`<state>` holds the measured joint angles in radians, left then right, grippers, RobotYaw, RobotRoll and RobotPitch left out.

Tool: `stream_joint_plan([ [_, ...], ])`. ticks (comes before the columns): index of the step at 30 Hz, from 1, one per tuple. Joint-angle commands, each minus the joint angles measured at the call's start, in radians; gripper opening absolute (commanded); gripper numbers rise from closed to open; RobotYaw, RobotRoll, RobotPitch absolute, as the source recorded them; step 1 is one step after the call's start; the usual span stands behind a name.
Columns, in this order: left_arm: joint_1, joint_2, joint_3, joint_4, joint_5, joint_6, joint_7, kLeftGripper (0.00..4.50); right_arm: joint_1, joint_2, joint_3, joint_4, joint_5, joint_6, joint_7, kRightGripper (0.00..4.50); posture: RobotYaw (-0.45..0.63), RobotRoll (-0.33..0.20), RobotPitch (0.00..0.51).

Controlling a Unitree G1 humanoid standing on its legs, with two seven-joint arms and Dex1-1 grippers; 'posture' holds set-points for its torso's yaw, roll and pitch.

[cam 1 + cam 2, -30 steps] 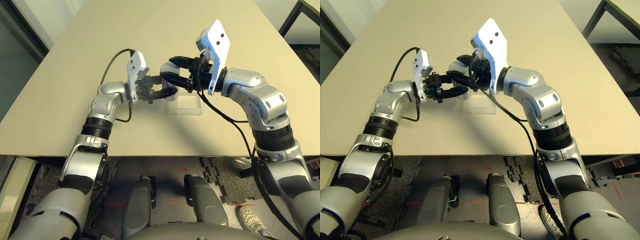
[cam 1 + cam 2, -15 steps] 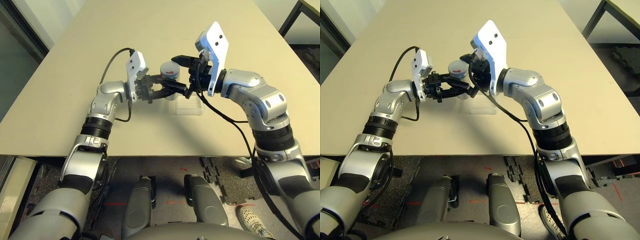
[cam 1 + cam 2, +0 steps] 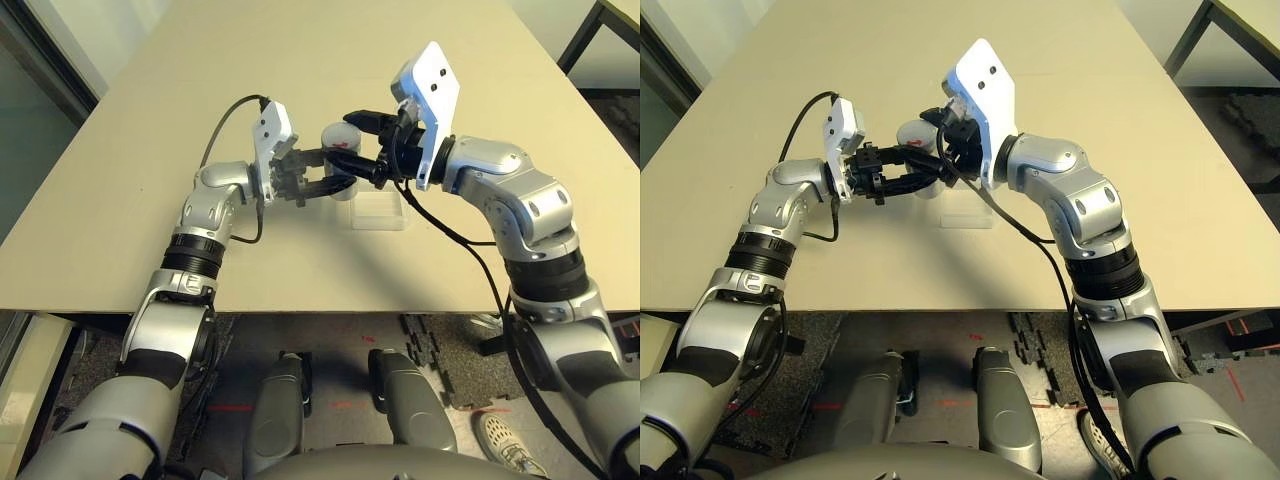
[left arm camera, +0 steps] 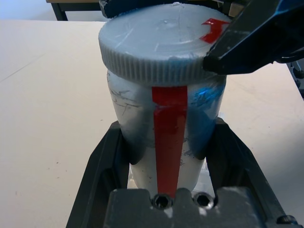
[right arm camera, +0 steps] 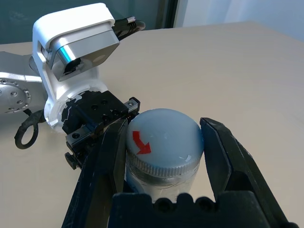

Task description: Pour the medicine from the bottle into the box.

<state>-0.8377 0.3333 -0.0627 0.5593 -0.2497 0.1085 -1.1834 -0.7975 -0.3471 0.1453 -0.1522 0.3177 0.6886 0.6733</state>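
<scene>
Bottle (image 4: 166,142): upright above table (image 3: 150,180), body clamped in my left gripper (image 3: 335,170). Cap (image 5: 164,142): on bottle, red arrow on top. My right gripper (image 5: 164,142): fingers flank cap; contact I cannot tell. Box (image 3: 380,212): on table, 5 o'clock of bottle.

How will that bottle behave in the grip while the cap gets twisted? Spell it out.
The bottle is a smooth cylinder, so it may spin inside the left tool under twist. It looks like stiff plastic, unlikely to crush. The ribbed cap should give the right tool decent purchase.
</scene>
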Motion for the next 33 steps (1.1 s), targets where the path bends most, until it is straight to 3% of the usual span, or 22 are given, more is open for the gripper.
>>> stream_joint_plan([
  [1, 0.002, -0.001, -0.015, -0.026, 0.001, 0.009, -0.007, 2.41, 0.012, -0.005, 0.02, 0.005, -0.009, -0.01, 0.01, 2.53, -0.14, 0.0, 0.147],
  [6, -0.001, -0.002, -0.018, -0.049, -0.007, 0.02, -0.017, 2.41, 0.011, -0.007, 0.008, 0.013, 0.012, -0.006, 0.038, 2.53, -0.14, 0.0, 0.149],
  [15, 0.002, -0.005, -0.03, -0.149, -0.034, 0.085, -0.054, 2.41, -0.104, -0.077, -0.048, 0.235, 0.116, -0.147, 0.368, 2.53, -0.13, 0.0, 0.156],
  [24, 0.052, -0.004, -0.056, -0.312, -0.066, 0.18, -0.067, 2.41, -0.224, -0.092, -0.046, 0.546, 0.083, -0.312, 0.602, 2.53, -0.08, 0.0, 0.175],
  [33, 0.069, 0.002, -0.063, -0.377, -0.076, 0.23, -0.061, 2.41, -0.265, -0.093, -0.05, 0.684, 0.051, -0.374, 0.659, 2.53, -0.07, 0.0, 0.179],
])
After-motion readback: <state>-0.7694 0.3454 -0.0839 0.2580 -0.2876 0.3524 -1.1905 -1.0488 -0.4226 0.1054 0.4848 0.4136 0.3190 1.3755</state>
